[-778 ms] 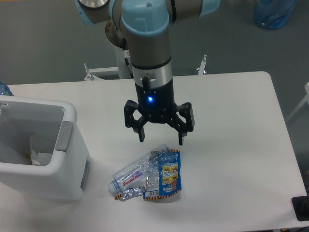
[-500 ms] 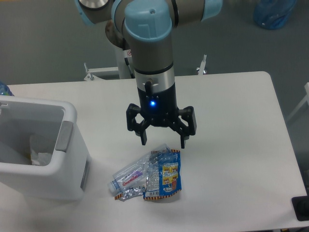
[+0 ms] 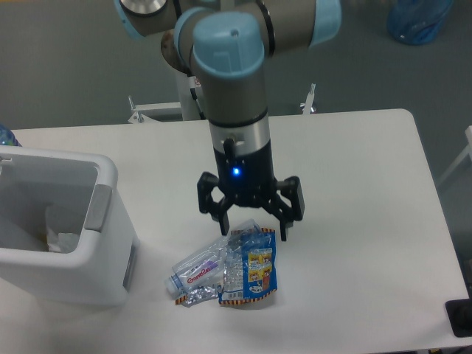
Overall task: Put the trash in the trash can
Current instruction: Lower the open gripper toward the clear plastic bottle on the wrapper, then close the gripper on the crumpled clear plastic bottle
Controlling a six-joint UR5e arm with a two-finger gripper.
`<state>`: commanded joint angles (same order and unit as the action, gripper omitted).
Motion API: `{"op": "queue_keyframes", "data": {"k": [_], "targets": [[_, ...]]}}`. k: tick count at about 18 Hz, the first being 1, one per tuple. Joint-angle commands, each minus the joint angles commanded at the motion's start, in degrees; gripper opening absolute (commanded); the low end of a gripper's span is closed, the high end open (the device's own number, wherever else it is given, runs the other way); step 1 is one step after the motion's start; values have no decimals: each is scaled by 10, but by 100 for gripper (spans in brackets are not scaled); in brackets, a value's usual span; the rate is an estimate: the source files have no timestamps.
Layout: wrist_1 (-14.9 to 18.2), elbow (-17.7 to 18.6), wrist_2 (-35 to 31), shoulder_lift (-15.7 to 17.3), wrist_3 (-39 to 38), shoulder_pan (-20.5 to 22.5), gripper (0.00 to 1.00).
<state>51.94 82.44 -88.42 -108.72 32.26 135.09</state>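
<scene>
Trash not yet picked up, bin (image 3: 103,184) waiting.
Gripper (image 3: 251,228) hovers, jaws wide and empty, above bottle (image 3: 198,273) and wrapper (image 3: 257,271) on the table (image 3: 369,192).

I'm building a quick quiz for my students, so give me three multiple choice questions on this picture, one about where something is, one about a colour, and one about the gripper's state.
1. Where is the trash can?
A. At the table's left edge
B. At the table's right edge
C. On the floor

2. What colour is the snack wrapper?
A. Green
B. Mostly blue
C. Black

3. The gripper is
A. shut on the bottle
B. inside the bin
C. open above the trash

Answers: 1 A, it stands at the left edge; 2 B, blue foil shows; 3 C, fingers spread, nothing between them.
</scene>
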Motion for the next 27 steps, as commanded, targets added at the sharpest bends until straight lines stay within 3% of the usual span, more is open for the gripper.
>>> {"op": "queue_keyframes", "data": {"k": [4,10,15,21,27], "targets": [[1,24,2,-8,21,-2,100],[3,23,1,-73,212,-5,100],[5,56,0,-94,271,-28,100],[4,66,1,-122,269,-53,100],[4,93,2,-123,268,-67,100]]}}
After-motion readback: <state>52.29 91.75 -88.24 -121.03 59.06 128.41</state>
